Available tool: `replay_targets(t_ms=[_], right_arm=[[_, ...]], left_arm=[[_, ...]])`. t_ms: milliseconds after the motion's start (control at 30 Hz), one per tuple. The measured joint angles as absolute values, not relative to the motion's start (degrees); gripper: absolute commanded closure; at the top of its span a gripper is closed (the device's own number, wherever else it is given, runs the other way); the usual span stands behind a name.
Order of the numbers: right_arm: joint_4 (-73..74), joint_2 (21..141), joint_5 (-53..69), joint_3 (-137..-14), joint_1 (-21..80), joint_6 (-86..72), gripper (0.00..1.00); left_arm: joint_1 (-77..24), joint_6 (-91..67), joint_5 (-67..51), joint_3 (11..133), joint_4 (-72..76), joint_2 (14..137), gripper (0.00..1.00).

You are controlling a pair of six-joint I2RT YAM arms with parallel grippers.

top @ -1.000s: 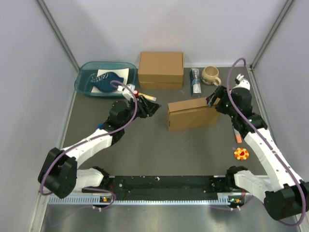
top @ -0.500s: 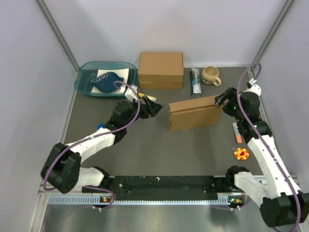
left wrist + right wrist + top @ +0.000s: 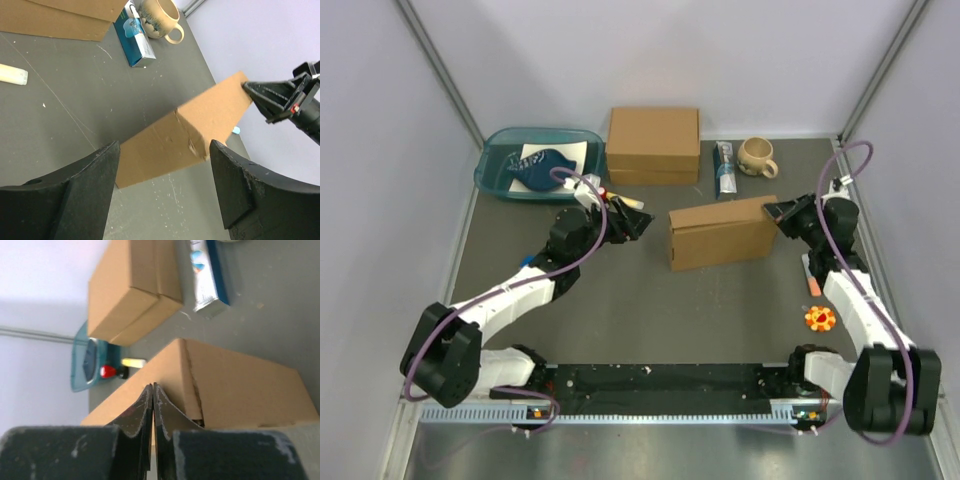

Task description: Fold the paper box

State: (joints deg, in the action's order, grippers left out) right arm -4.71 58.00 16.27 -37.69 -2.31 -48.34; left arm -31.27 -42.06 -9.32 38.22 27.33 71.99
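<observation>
The paper box (image 3: 720, 232) stands folded shut in the middle of the table, a plain brown block with a seam along its top. It lies across the middle of the left wrist view (image 3: 185, 137) and of the right wrist view (image 3: 235, 385). My right gripper (image 3: 773, 212) is shut, fingertips pressed together (image 3: 153, 386), and its tips rest against the box's upper right corner. Nothing is held between them. My left gripper (image 3: 638, 222) is open a little left of the box, its fingers (image 3: 95, 172) wide apart and empty.
A thicker brown cardboard box (image 3: 653, 145) sits at the back, a mug (image 3: 756, 155) and a blue-white packet (image 3: 725, 168) to its right. A teal tray (image 3: 500, 175) is back left, with a white tube (image 3: 630, 203) nearby. An orange flower toy (image 3: 819, 318) lies near right.
My right gripper has shut and its arm has drawn back to the right, tips now at the box's corner. The left gripper stays open in about the same place.
</observation>
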Motion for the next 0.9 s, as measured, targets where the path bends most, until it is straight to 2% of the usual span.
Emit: replay_targets(t_ms=[67, 200, 367, 500, 667, 767, 833, 867, 900], right_arm=[[-9.93, 62.76, 19.9, -35.68, -3.88, -51.68, 1.0], [-15.55, 61.1, 21.54, -31.86, -4.4, -53.65, 1.0], [-11.57, 56.07, 22.09, -31.42, -4.4, -54.15, 0.99], [-4.78, 54.13, 22.39, -36.47, -4.4, -54.24, 0.83], [-2.87, 52.36, 22.39, -42.74, -4.38, -54.19, 0.7], [0.6, 52.84, 21.17, -45.6, -4.38, -52.88, 0.39], [3.57, 53.8, 18.9, -47.0, -4.36, -51.37, 0.29], [4.82, 54.3, 17.67, -47.27, -4.36, -50.0, 0.2], [6.28, 54.83, 16.29, -47.33, -4.36, -48.56, 0.17]], left_arm=[[-31.27, -42.06, -9.58, 38.06, 27.33, 71.75, 0.23], [-31.27, -42.04, -9.82, 38.0, 27.31, 71.7, 0.23], [-31.27, -41.67, -9.54, 38.02, 26.57, 71.09, 0.22], [-31.27, -41.28, -9.19, 38.59, 25.63, 70.85, 0.21], [-31.24, -40.75, -8.32, 39.64, 24.82, 70.78, 0.21], [-31.22, -40.77, -8.29, 40.51, 24.67, 70.7, 0.18], [-31.22, -40.84, -8.4, 41.08, 24.51, 70.63, 0.14], [-31.22, -40.88, -8.56, 41.3, 24.38, 70.59, 0.12], [-31.22, -41.06, -8.73, 41.36, 24.21, 70.46, 0.1]])
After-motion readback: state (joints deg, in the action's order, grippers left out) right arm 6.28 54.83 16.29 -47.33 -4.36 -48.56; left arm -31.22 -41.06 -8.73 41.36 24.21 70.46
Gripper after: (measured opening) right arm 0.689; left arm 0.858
